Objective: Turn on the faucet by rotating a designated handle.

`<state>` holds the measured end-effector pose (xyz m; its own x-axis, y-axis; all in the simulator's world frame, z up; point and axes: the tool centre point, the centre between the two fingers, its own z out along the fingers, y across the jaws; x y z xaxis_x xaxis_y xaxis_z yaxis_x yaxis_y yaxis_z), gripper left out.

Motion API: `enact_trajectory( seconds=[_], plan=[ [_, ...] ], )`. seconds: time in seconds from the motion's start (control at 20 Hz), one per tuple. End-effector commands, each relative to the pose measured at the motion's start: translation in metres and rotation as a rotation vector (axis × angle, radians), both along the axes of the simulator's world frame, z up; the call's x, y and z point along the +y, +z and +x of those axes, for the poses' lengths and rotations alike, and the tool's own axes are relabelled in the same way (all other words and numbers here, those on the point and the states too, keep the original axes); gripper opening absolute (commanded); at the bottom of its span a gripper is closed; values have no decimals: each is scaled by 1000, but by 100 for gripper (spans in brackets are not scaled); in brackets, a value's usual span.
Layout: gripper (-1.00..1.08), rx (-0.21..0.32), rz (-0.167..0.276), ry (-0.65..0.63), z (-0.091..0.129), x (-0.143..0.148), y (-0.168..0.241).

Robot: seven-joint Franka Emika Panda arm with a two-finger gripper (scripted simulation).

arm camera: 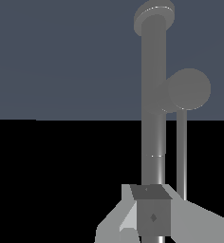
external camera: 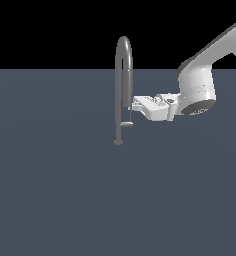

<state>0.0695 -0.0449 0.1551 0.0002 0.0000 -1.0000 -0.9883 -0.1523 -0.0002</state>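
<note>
Flat slate-blue floor (external camera: pixel 50 200) under black background. Grey gooseneck faucet (external camera: pixel 119 85) stands upright near centre on small round base. Short handle (external camera: pixel 126 124) sticks out low on stem toward exterior view's right. White arm (external camera: pixel 205 75) reaches in from that side, gripper (external camera: pixel 135 104) level against pipe; cannot tell finger spacing.

- The faucet (external camera: pixel 123 75) (arm camera: pixel 153 109) is seen as a tall, slim grey metallic pipe standing upright on a small round base flange, and its top is bent into an inverted-U arch.
- The handle (external camera: pixel 126 124) (arm camera: pixel 189 88) is seen as a small light-grey piece low on the stem, projecting toward the exterior view's right, just above the flange.
</note>
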Motion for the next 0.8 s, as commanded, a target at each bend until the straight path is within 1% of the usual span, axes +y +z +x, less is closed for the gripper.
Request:
enact_trajectory(
  seconds=[0.0, 0.1, 0.2, 0.75],
  plan=[
    [-100, 0, 0, 0, -5, -1, 2],
    [-100, 0, 0, 0, -9, -1, 3],
    [-100, 2, -1, -4, -6, -1, 1],
    [-100, 1, 0, -2, -34, -5, 0]
  ],
)
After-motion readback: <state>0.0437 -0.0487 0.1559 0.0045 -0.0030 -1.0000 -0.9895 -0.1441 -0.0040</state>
